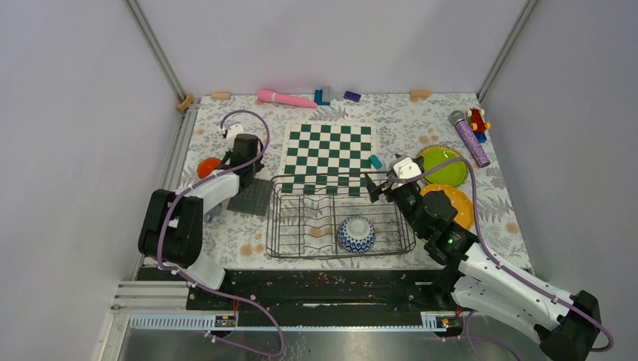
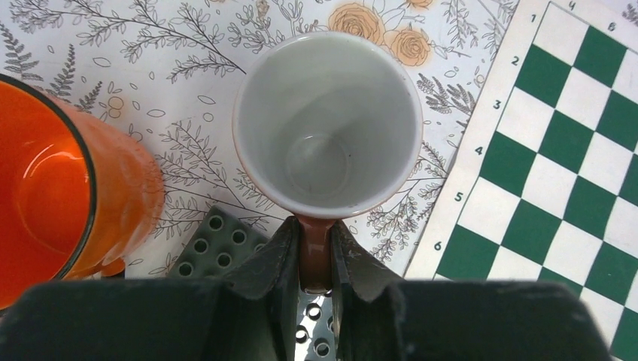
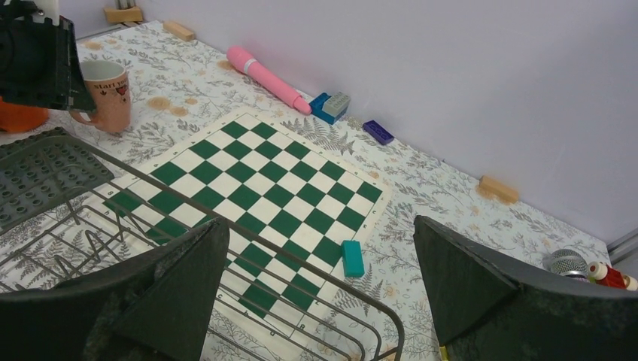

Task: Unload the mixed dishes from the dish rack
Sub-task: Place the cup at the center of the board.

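Observation:
My left gripper (image 2: 316, 259) is shut on the handle of the pink mug (image 2: 327, 120), which is upright over the floral cloth left of the chessboard; it also shows in the right wrist view (image 3: 105, 94). The orange cup (image 2: 45, 188) stands right beside it. The dish rack (image 1: 274, 218) holds an upturned blue-and-white bowl (image 1: 356, 233). My right gripper (image 1: 380, 184) is open and empty above the rack's far right corner (image 3: 376, 301). A lime green plate (image 1: 444, 167) and a yellow-orange plate (image 1: 451, 203) lie right of the rack. The teal plate is out of view, and the grey cup is partly in view left of the studded mat.
The green-and-white chessboard (image 1: 329, 154) lies behind the rack, with a teal block (image 1: 375, 161) at its right edge. A dark grey studded mat (image 1: 252, 197) lies left of the rack. A pink wand (image 1: 286, 98), small bricks (image 1: 325, 95), a microphone (image 1: 470, 139) and a toy (image 1: 477, 120) lie along the back.

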